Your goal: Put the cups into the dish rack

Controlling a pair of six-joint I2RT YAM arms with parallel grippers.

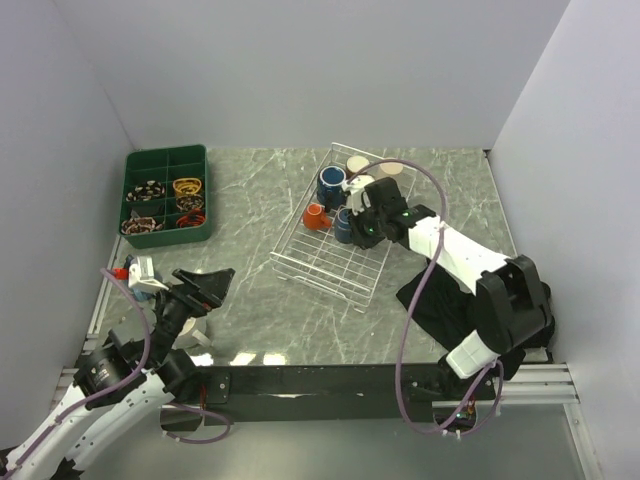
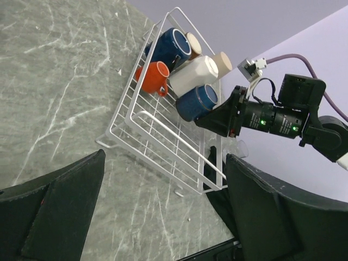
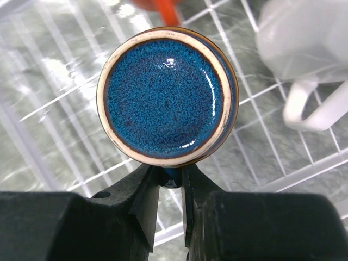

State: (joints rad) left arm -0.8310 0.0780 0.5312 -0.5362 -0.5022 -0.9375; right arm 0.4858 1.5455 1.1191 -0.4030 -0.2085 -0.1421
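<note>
Right gripper (image 3: pixel 171 180) is clamped on the handle of the blue cup (image 3: pixel 166 95), held over the grid of the dish rack (image 1: pixel 320 260) near its 3 o'clock side; whether it touches the wires cannot be told. In the top view an orange cup (image 1: pixel 314 216) sits at the blue cup's 9 o'clock, a dark blue mug (image 1: pixel 331 182) at 11 and a white mug (image 1: pixel 362 185) at 1, all inside the rack. Left gripper (image 1: pixel 205 287) hangs at the rack's 8 o'clock with fingers spread, holding nothing. A green tray (image 1: pixel 165 152) stands at the rack's 9 o'clock
</note>
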